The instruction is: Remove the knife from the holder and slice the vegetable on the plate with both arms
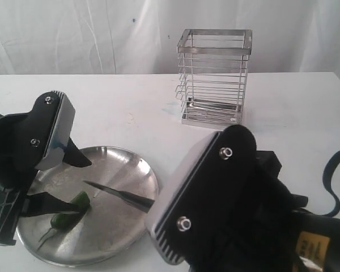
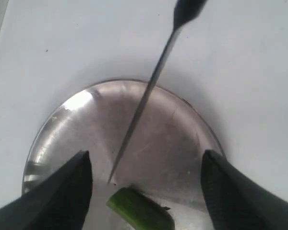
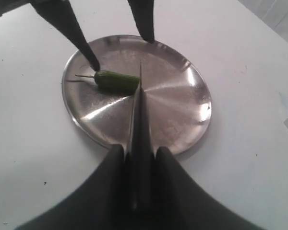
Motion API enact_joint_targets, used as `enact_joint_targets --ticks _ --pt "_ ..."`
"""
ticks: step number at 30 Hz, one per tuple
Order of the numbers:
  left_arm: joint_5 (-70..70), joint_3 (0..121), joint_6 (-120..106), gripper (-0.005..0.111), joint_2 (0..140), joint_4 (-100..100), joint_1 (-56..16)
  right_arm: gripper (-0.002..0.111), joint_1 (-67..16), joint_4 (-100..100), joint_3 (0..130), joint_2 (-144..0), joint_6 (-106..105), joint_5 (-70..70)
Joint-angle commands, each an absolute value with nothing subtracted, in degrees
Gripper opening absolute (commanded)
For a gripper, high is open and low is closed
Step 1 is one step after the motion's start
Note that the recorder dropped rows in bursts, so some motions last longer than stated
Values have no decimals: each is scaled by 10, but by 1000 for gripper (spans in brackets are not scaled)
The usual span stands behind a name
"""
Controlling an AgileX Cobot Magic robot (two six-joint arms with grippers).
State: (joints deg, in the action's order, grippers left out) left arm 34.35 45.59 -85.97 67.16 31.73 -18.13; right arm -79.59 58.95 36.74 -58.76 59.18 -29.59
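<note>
The vegetable point(image 1: 73, 207), a small glossy green pepper, lies on the left part of the steel plate point(image 1: 130, 170). My left gripper point(image 2: 146, 155) hangs part open well above it, with one finger on either side of the vegetable point(image 2: 141, 211) and a gap to each. My right gripper point(image 3: 139, 149) is shut on the handle of the knife point(image 3: 139, 110). The dark blade point(image 1: 119, 194) reaches over the plate point(image 3: 182, 110), and its tip is close to the blunt end of the vegetable point(image 3: 116, 80). The wire holder point(image 1: 213, 76) stands at the back of the table.
White table all around, with a white curtain behind it. The right arm's bulky black wrist housing point(image 1: 204, 198) fills the front right of the exterior view and hides that gripper's fingers there. A flat metal piece point(image 1: 212, 105) lies in the bottom of the holder.
</note>
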Motion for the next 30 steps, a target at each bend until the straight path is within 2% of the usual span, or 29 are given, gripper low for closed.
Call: enact_joint_targets --ticks 1,6,9,14,18,30 --pt "356 458 -872 67 667 330 -181 0 -793 587 366 -582 566 -256" --pt "352 458 -872 66 691 330 -181 0 -793 587 366 -582 566 -251" --pt "344 458 -871 51 695 332 -181 0 -793 587 366 -582 566 -251" --pt "344 458 -871 43 695 342 -181 0 -793 585 366 -582 566 -251" --pt "368 458 -875 0 695 346 -188 0 -793 583 366 -582 566 -251" --pt "366 458 -884 0 694 334 -209 0 -793 571 366 -582 542 -301"
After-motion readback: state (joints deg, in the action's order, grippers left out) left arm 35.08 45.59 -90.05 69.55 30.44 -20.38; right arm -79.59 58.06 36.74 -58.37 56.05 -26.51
